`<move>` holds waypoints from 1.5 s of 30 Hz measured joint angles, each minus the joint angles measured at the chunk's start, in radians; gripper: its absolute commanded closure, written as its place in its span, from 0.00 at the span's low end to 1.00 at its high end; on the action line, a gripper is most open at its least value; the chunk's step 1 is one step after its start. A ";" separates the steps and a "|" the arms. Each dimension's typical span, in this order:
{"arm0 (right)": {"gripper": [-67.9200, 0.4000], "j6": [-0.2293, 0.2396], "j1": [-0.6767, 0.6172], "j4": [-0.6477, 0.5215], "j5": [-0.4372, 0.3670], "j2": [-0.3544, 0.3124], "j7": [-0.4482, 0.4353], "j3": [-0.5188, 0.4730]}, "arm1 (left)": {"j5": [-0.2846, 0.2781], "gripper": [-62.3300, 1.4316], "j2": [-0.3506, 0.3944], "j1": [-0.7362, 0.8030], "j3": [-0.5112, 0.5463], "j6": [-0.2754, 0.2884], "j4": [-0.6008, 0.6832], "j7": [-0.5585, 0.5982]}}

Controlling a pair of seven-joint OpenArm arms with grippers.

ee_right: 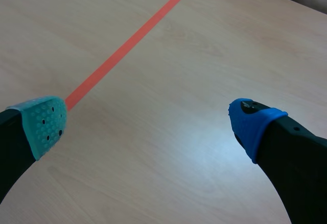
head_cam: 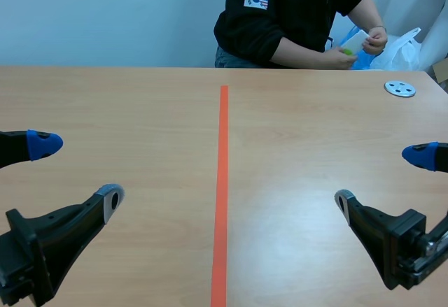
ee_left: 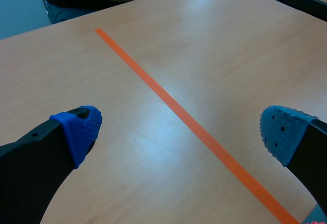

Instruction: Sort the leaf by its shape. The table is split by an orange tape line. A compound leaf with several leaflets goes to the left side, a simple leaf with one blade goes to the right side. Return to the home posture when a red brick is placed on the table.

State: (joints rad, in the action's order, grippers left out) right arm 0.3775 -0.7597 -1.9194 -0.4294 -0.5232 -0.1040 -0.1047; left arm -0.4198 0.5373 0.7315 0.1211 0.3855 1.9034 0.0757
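No leaf was seen on the pale wooden surface; a small green scrap, possibly it, was held in the person's hand. The left pincer and right pincer were spread, empty. Light, limp, tearable handling was expected; the stalk was favoured.

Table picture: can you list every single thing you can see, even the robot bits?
table: one, light wood, runs across the whole scene view
tape line: one, orange, down the table's middle from near to far
disc: one, silver-grey with holes, lying on the table's far right part
bag: one, white plastic, beyond the table's far right edge
person: one, black top, across the table, hands together near the bag
left fingers: two, black with dotted pads, apart, over the left side
right fingers: two, black with dotted pads, apart, over the right side
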 measured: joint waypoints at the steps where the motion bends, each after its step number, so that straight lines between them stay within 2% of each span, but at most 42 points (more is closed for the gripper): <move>1: 0.00 0.000 0.000 0.000 0.000 0.000 0.000 0.000 | 0.000 0.00 0.000 0.000 0.000 0.000 0.000 0.000; 39: 0.00 0.000 0.000 0.000 0.000 0.000 0.000 0.000 | 0.000 0.00 0.000 0.000 0.000 0.000 0.000 -0.012; 45: 0.00 0.005 0.015 0.002 0.001 0.001 0.053 0.001 | 0.000 0.00 0.000 0.000 0.000 0.000 0.000 -0.012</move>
State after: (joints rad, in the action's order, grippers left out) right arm 0.3824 -0.7444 -1.9175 -0.4286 -0.5224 -0.0509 -0.1040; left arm -0.4194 0.5373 0.7315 0.1211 0.3855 1.9034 0.0635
